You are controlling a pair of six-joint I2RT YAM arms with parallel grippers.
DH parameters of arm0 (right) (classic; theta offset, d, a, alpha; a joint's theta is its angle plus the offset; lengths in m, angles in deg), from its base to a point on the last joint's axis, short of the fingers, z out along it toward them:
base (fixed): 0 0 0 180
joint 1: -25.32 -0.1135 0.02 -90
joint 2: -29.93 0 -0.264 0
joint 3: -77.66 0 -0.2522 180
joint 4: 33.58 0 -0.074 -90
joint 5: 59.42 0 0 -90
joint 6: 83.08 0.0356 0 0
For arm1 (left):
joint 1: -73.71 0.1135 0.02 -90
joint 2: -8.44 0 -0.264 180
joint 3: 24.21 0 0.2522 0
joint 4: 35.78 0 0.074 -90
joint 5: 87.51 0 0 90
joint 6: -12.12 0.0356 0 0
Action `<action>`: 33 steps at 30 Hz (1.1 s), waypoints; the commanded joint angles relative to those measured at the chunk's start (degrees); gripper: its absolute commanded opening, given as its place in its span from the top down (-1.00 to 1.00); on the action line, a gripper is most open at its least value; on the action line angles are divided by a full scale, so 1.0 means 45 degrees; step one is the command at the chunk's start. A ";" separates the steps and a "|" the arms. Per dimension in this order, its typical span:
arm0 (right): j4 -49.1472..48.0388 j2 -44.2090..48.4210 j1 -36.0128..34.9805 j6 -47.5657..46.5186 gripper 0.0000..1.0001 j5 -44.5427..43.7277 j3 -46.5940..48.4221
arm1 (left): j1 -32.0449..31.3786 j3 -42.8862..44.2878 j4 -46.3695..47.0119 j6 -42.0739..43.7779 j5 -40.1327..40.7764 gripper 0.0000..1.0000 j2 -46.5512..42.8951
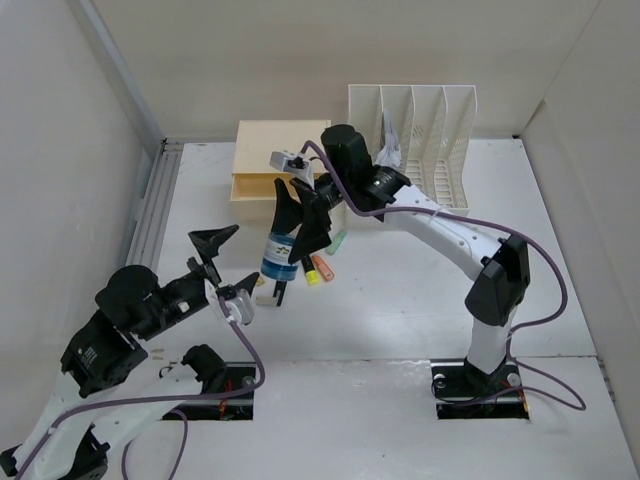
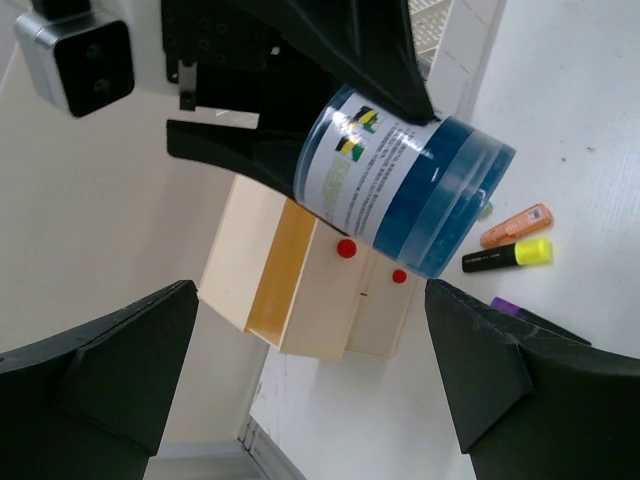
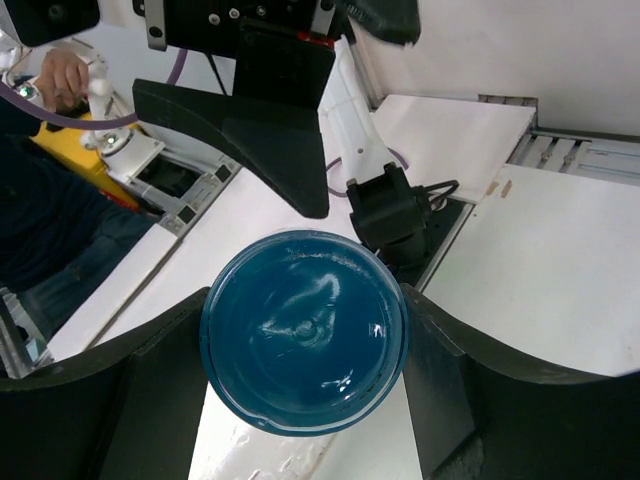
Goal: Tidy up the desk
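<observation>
My right gripper (image 1: 300, 232) is shut on a blue plastic canister (image 1: 279, 253) with a white label and holds it tilted above the white desk (image 1: 400, 310), in front of the cream drawer box (image 1: 272, 172). In the right wrist view the canister's round blue end (image 3: 303, 330) fills the gap between the fingers (image 3: 150, 400). My left gripper (image 1: 230, 262) is open and empty, just left of the canister and pointing at it. In the left wrist view the canister (image 2: 410, 190) hangs above the open left gripper (image 2: 310, 370).
The drawer box (image 2: 320, 290) has its top drawer pulled out. Orange (image 1: 322, 267), yellow (image 1: 310, 276) and green (image 1: 338, 240) highlighters and a dark marker (image 1: 281, 293) lie under the canister. A white file rack (image 1: 415, 135) stands at the back right. A metal rail (image 1: 150, 215) runs along the left edge.
</observation>
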 commanded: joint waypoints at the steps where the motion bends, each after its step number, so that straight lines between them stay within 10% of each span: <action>1: -0.0728 -0.0103 -0.0154 0.0143 1.00 0.2117 0.0486 | -0.0213 -0.0223 0.0035 0.0463 -0.0892 -0.91 -0.0112; 33: -0.1216 -0.0376 -0.1130 0.0260 1.00 0.2117 0.0017 | -0.1640 -0.0555 -0.0903 -0.1001 -0.2458 -0.88 0.0005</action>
